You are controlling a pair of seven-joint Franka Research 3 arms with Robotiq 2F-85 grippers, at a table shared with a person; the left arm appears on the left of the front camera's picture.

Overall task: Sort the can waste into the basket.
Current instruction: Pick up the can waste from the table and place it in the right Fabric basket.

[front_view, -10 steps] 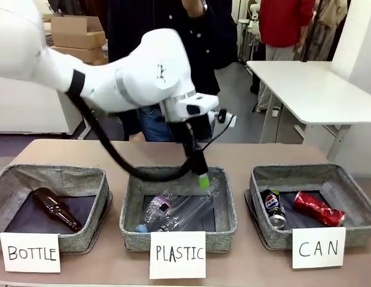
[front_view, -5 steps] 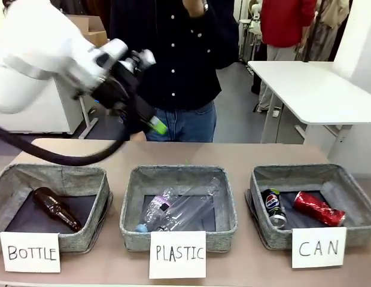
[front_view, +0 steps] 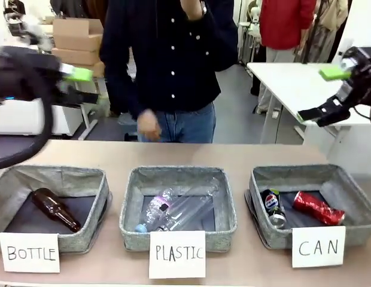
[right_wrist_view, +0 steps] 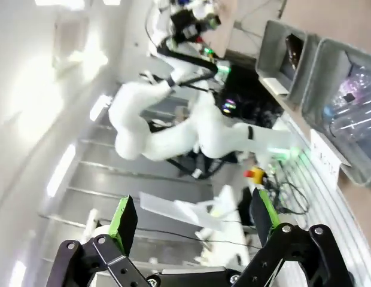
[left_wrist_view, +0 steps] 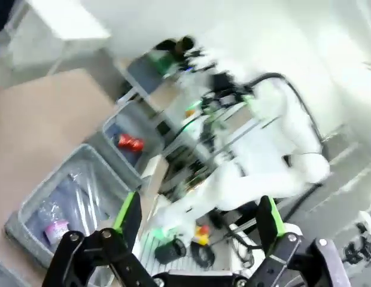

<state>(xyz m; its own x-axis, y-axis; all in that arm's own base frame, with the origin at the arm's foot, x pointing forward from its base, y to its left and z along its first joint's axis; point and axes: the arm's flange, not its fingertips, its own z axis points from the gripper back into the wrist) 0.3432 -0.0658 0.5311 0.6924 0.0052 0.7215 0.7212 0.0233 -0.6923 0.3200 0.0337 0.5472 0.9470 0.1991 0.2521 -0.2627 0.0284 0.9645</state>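
Hovering high at table edges, left gripper (front_view: 75, 81) blurred, right gripper (front_view: 322, 94) both spread, empty, cans (front_view: 273, 207) in basket (front_view: 261, 181).

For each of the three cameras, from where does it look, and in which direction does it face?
Front view: sits on the robot's side, faces across the table at the person; both tools show, left tool, right tool.
Left wrist view: on the left wrist, tilted, facing the right arm; own fingers open.
Right wrist view: on the right wrist, facing the left arm; own fingers open.
Shared: the PLASTIC basket.
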